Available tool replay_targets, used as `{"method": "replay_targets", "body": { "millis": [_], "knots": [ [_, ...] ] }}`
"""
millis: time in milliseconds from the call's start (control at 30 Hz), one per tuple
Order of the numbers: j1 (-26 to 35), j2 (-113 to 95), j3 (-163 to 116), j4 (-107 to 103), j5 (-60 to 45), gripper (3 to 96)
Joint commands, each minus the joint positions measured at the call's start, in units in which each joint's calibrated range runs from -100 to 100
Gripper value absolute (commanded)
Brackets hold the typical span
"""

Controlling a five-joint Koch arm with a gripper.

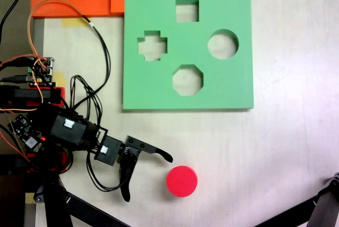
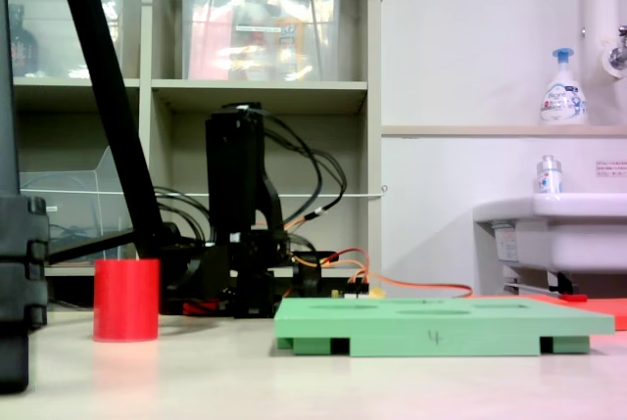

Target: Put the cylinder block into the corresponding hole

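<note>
Just right of pincer: cylinder block.

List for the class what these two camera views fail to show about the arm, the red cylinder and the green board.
- Second exterior view: the end effector cannot be picked out; the arm's dark body and cables mask it.
- Second exterior view: the green board is seen edge-on, so its cutout shapes are unreadable.
- First exterior view: the red cylinder shows only its top; its height is hidden.
- First exterior view: the end effector is open, but its height above the table is unclear.
</note>
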Motion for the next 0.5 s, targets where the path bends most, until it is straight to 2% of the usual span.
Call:
{"method": "replay_targets", "body": {
  "millis": [33,367,500],
  "knots": [
    [-0.24,5.36,5.91,5.87,0.29,95.6],
    [0.73,14.86,23.46,5.87,0.68,95.5],
    [0.54,16.68,28.35,4.33,0.68,91.4]
  ]
}}
